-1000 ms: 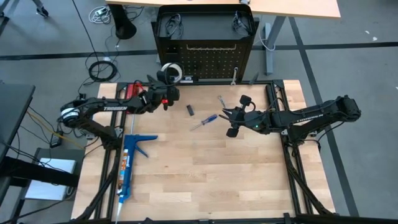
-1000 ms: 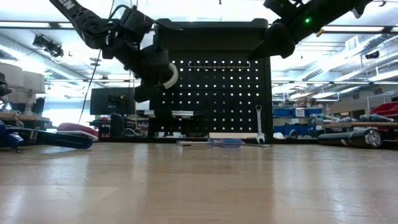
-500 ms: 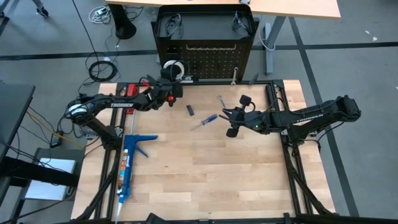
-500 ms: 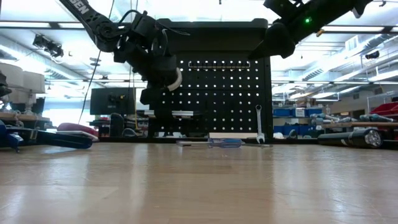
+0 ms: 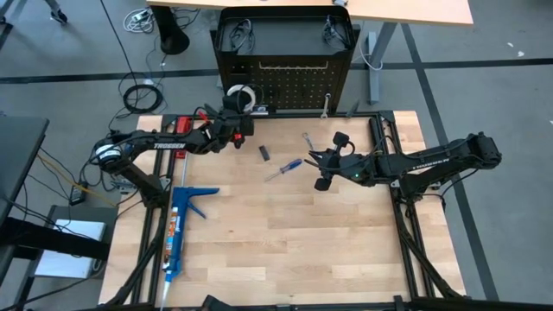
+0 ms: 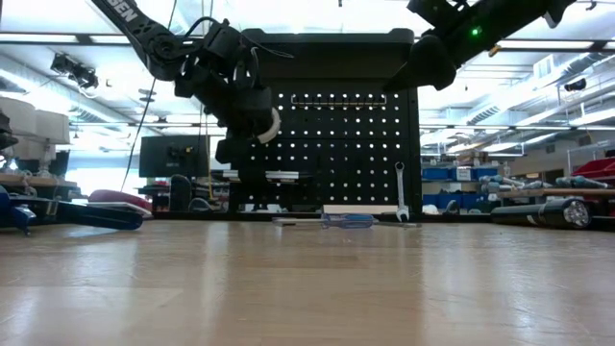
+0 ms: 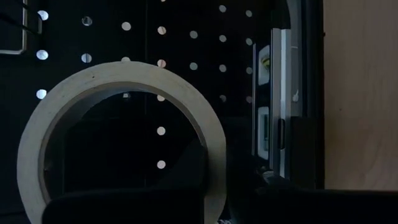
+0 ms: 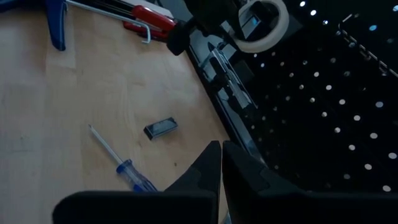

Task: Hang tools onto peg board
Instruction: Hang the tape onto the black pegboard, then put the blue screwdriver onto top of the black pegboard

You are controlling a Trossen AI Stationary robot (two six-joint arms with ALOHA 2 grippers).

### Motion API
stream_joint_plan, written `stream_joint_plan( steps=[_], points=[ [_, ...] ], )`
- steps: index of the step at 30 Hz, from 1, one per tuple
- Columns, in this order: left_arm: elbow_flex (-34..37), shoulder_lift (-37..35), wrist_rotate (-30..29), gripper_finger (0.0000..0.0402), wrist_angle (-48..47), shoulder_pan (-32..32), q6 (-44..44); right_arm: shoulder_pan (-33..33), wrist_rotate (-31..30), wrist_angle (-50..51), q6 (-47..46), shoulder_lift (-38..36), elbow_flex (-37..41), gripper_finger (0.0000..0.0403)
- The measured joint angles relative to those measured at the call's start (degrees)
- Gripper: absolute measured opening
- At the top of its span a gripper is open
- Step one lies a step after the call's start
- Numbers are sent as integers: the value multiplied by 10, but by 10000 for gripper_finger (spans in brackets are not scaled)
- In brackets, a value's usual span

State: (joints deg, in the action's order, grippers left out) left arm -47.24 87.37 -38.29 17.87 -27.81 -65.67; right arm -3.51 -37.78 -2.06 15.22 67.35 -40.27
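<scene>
one pale wooden table (image 5: pixel 285 233) carried everything, and one upright black peg board (image 5: pixel 298 82), a metal panel of small regular holes, stood at its far edge. one long blue caulking gun (image 5: pixel 179 226) lay flat near the left side. two dark arms worked over the wood. the left gripper (image 5: pixel 238 107) was clamped on the one white tape roll (image 5: pixel 240 93), a smooth ring held up right against the board's left part (the left wrist view showed the holes through its open middle). the right gripper (image 5: pixel 314 157) hovered off the table with its fingers pressed together on nothing. one blue-handled screwdriver (image 5: pixel 283 169) lay just beside it, one silver wrench (image 5: pixel 325 105) hung low on the board, and one small dark block (image 5: pixel 264 153) lay between the arms.
</scene>
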Motion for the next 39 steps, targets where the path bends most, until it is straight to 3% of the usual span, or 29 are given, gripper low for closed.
stream_joint_plan(
  steps=[13,28,39],
  points=[
    [0,0,0,36,-40,-11,15,0,0,0,2,0,0,23],
    [0,0,-5,114,-42,-8,15,0,0,0,4,0,0,22],
    [0,0,-11,124,-31,3,15,0,0,0,4,0,0,23]
  ],
)
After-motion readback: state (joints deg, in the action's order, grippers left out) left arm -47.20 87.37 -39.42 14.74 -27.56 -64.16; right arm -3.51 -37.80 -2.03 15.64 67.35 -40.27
